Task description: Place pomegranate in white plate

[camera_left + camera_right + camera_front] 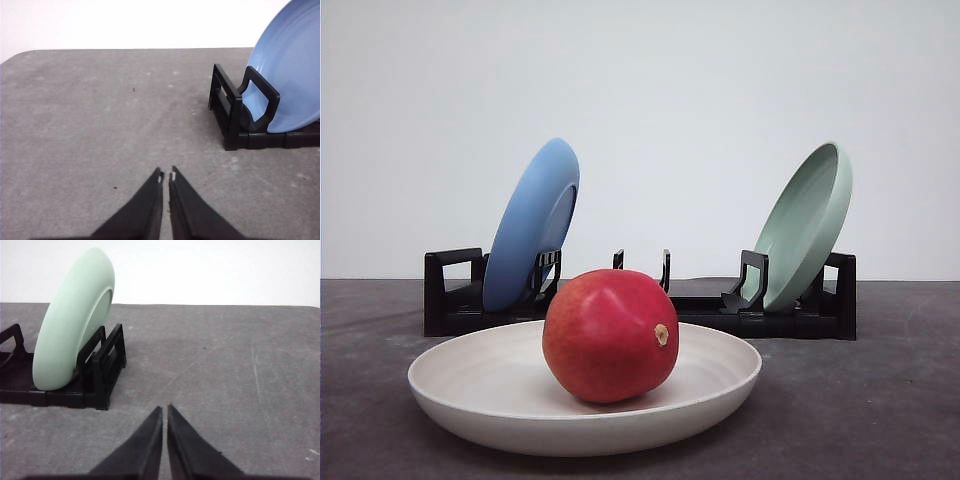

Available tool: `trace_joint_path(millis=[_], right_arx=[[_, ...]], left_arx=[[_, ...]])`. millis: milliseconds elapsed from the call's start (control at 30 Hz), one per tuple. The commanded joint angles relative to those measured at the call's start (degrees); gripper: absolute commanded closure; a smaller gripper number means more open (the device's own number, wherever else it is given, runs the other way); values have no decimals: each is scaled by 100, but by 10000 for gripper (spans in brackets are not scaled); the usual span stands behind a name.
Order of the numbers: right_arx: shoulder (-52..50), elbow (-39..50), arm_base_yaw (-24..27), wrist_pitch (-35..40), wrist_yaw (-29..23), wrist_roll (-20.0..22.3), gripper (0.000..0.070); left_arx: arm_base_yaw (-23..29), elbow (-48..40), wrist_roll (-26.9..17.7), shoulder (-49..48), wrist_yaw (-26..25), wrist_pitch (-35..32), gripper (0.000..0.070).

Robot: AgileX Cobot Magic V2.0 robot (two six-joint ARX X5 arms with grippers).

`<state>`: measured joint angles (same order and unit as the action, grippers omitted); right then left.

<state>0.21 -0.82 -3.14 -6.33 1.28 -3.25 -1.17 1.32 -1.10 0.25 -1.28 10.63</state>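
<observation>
A glossy red pomegranate (610, 335) with a small tan nub rests in the middle of the white plate (450, 385), which lies flat on the dark table close to the front camera. My left gripper (166, 176) is shut with nothing in it, low over bare grey table to the left of the rack's blue-plate end. My right gripper (164, 410) is also shut and holds nothing, over bare table off the rack's green-plate end.
Behind the white plate stands a black dish rack (800, 315). A blue plate (532, 225) leans in its left end and a pale green plate (807, 225) in its right end. The grey table (90, 115) stretches open around both grippers.
</observation>
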Motion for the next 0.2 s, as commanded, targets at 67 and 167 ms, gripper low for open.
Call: trace_joint_path(millis=[67,167], right_arx=[[0,20,4,73,-4,-59,689],[0,20,4,72,-4,-59,689]], left_arx=[[9,-63,-83,-8,-20,7,700],[9,-63,-83,-8,-20,7,700]])
